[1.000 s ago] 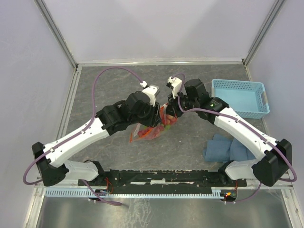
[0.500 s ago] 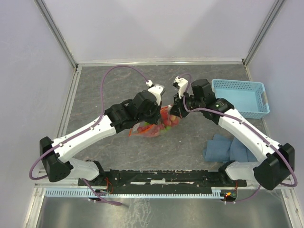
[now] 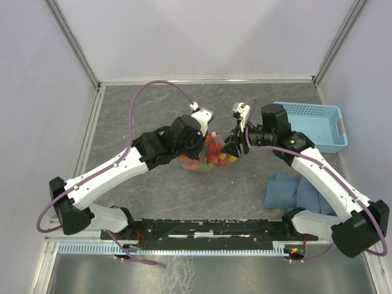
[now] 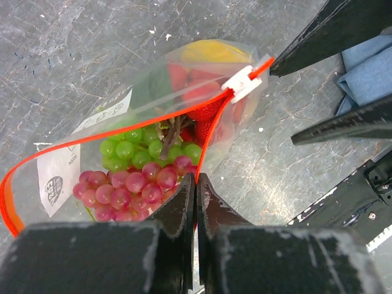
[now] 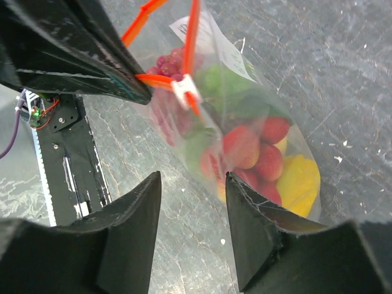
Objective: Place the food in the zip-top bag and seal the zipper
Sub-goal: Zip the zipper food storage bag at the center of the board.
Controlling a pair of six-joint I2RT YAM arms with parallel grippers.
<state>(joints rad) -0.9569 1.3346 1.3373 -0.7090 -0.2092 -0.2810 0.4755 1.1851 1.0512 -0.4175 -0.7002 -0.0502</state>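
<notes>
Filling looks finished. The bag lies mid-table between the two arms, and the food is inside it: purple grapes, green grapes, strawberries and a yellow fruit at the far end. No fruit shows loose in any view.

Sealing is what remains. The zipper is not yet joined along most of its run: in the left wrist view its two red strips meet only at the white slider at the end toward the right arm, then part, one curving away in a wide loop, the other running down to the left claw. The mouth gapes between them.

The left claw is closed tight, its fingers pinching that nearer strip at the bag's edge. The right claw stands part open, fingers well apart, holding nothing as far as the pictures show; the bag lies beyond it and the slider sits just beside one finger.

My reading is that the slider has yet to be drawn along the whole mouth, with the left claw anchoring the bag, so the task is about halfway done.
</notes>
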